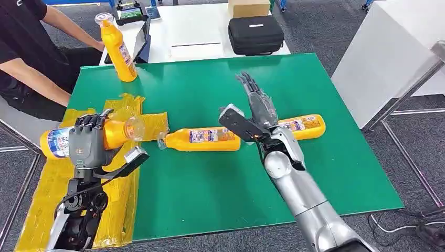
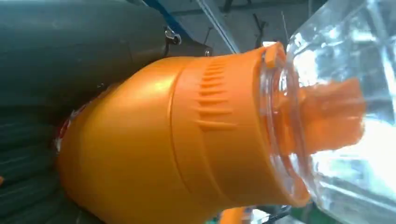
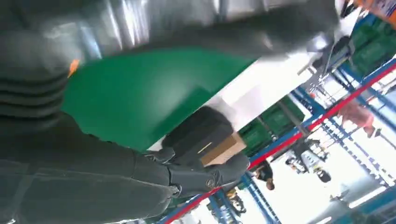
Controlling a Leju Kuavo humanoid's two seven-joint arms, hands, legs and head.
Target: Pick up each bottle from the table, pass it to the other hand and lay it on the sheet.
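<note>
The left hand (image 1: 86, 142) is gripping an orange bottle (image 1: 60, 140) around its middle, holding it on its side over the yellow sheet (image 1: 52, 194), with the clear cap (image 1: 134, 127) pointing toward the table's middle; up close from the left wrist, the bottle's shoulder (image 2: 163, 140) is sitting right against the dark palm. The right hand (image 1: 257, 102) is stretching out flat above the green mat (image 1: 210, 178), its fingers (image 1: 246, 81) straight and apart, holding nothing. Just beside it, a second bottle (image 1: 202, 139) is lying on its side on the mat with its cap end touching the sheet's edge, and a third bottle (image 1: 304, 126) is lying on the mat partly behind the right wrist. A fourth bottle (image 1: 116, 50) is standing slightly tilted at the mat's far left corner, near a person's arm (image 1: 63, 23). Beyond the mat, a black case (image 1: 255, 35) and a cardboard box (image 1: 248, 8) are resting on a white table (image 1: 204, 26).
</note>
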